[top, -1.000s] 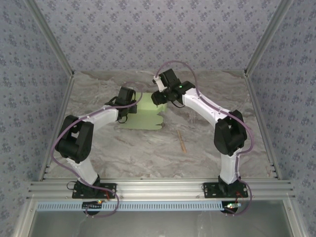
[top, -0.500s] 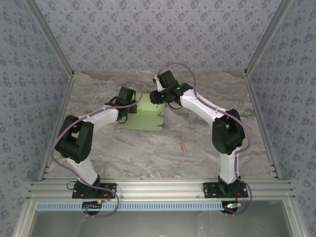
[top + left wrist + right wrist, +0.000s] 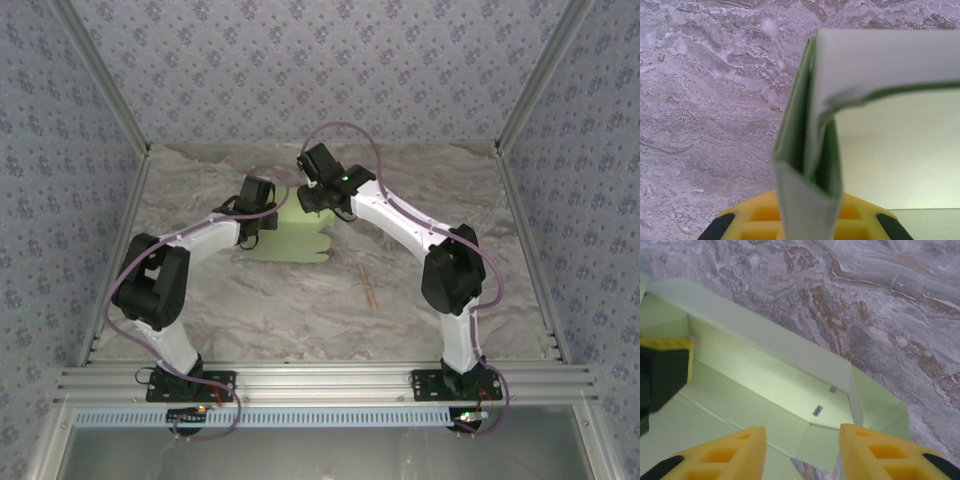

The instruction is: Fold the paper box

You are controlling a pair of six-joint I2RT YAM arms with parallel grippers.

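From above, the left gripper (image 3: 258, 230) covers the left edge of the box (image 3: 300, 242) and the right gripper (image 3: 312, 203) covers its far edge, so the folds there cannot be seen. The stick (image 3: 369, 286) is too thin to tell any detail. In the left wrist view the card is very near and blurred. Its upper flap is cut by the right edge, and the card hides the middle of the left fingers (image 3: 860, 220), which the bottom edge cuts. In the right wrist view the box runs out at the left and bottom edges. The right fingers (image 3: 735, 452) are cut at the bottom, and two dark marks (image 3: 817, 410) are too small to tell.
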